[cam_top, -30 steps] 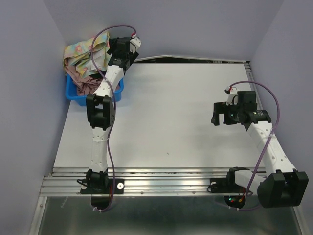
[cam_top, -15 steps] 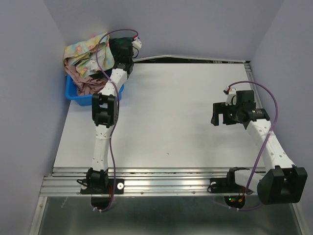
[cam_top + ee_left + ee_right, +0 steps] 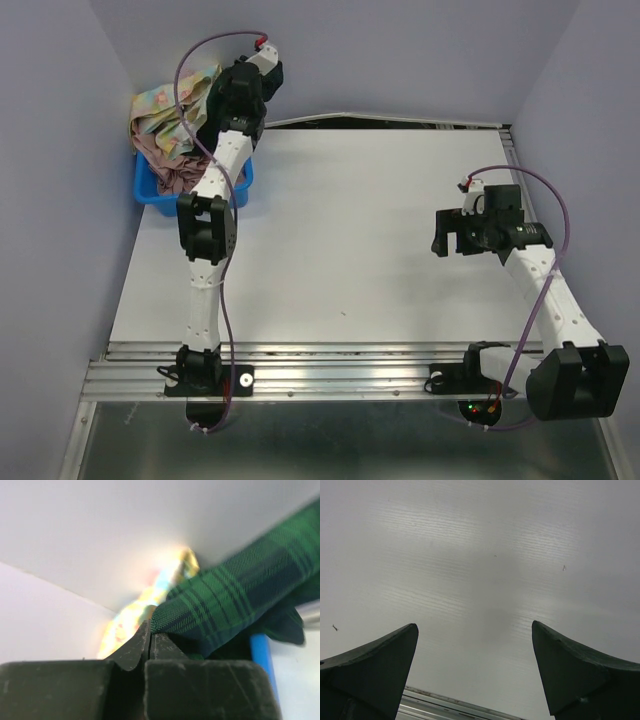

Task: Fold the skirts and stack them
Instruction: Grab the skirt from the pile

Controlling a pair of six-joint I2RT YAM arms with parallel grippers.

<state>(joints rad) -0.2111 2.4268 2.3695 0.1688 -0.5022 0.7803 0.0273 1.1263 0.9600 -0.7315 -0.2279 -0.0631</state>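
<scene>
**Now clamped on plaid at the bin**

Up close, the left gripper (image 3: 149,630) has its fingers clenched tight together, with a thin edge of the dark green-navy plaid skirt (image 3: 235,592) nipped between the tips. From there the cloth runs off to the right in a thick roll, crossing the rim of the blue bin (image 3: 258,652). Just behind it the pale floral skirt (image 3: 150,602) is bunched against the wall. Both garments sit heaped in that bin at the far left corner of the table (image 3: 350,220).

Over on the right, the right gripper (image 3: 474,626) hangs with its fingers spread wide, grasping nothing, above bare tabletop and well apart from the bin.

To my eye the plaid is soft, light and limp, though the pleats give it bulk. Held by one pinched edge, it would likely hang in a bunch and could drag the floral one along. A hold at the waistband or a hem corner, with the other hand taking the opposite side, looks like the surer way to spread it flat.
</scene>
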